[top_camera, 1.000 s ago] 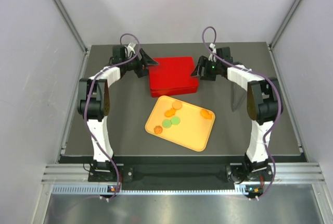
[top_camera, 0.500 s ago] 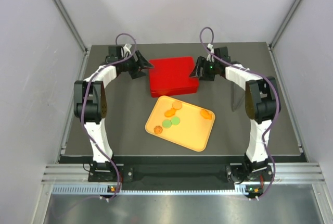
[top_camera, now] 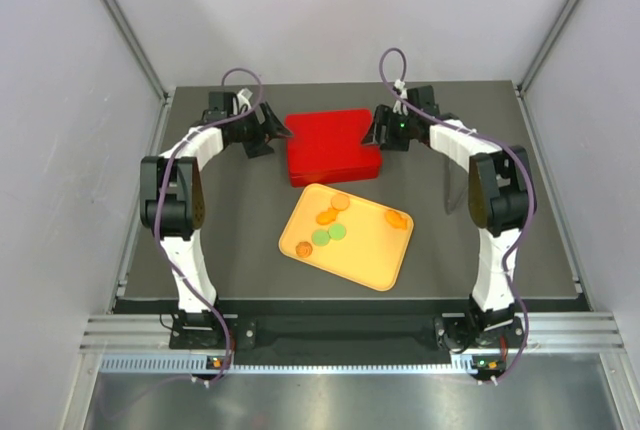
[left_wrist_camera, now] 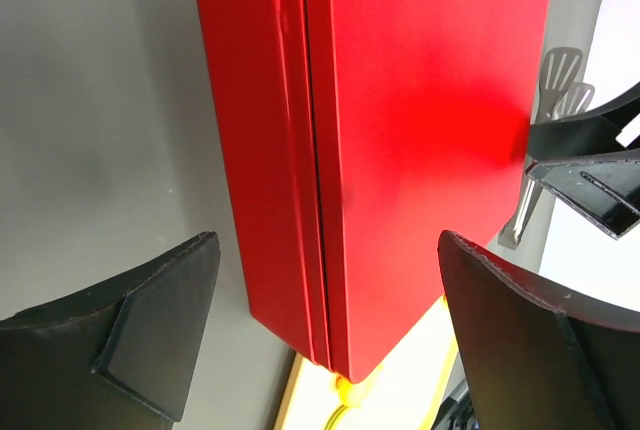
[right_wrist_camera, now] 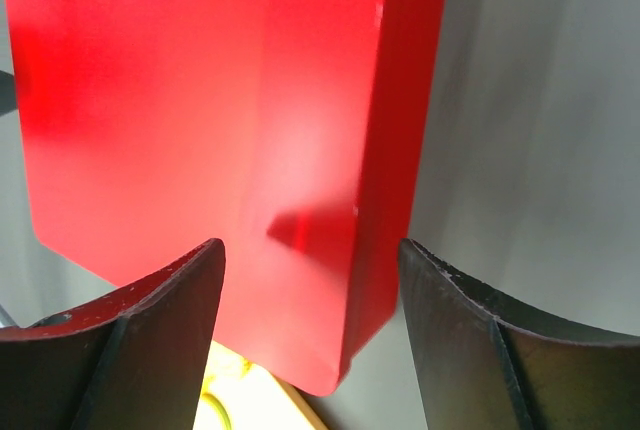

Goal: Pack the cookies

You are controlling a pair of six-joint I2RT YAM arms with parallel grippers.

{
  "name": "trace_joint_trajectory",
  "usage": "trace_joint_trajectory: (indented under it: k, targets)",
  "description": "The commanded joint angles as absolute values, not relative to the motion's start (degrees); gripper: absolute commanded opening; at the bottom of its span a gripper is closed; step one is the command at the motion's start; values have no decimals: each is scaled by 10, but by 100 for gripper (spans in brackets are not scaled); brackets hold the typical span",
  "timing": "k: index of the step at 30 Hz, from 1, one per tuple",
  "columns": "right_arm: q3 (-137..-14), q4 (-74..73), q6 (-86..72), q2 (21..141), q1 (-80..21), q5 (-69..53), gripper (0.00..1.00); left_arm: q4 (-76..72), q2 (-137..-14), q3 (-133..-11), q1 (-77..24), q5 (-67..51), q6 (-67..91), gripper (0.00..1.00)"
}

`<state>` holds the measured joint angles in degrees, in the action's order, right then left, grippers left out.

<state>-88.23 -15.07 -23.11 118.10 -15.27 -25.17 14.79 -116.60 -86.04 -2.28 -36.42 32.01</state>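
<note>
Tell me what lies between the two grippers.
The closed red box lies between the left gripper and the right gripper, shown in the top view.

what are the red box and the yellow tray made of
The red box is probably a painted metal tin, though it could be hard plastic: it has a smooth satin sheen with soft highlights, rounded corners and a crisp lid seam along its side. The yellow tray is likely moulded plastic with a matte finish: its colour is even, its corners rounded and its rim raised.

open claw [left_wrist_camera: 326, 250] facing red box [left_wrist_camera: 420, 130]
</note>
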Motion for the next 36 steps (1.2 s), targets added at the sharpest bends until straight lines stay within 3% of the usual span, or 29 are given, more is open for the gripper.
trace_joint_trajectory:
  k: [1, 18, 36]
  targets:
    - [-919, -150, -222, 1192, -168, -247, 69, 100, -1136, -844, -34, -380, 331, 95]
    - [-940, -167, -228, 1181, -180, -241, 65, 39, -1144, -809, -60, -396, 359, 93]
    - [-945, -190, -206, 1178, -202, -214, 65, 25, -1144, -789, -70, -393, 372, 84]
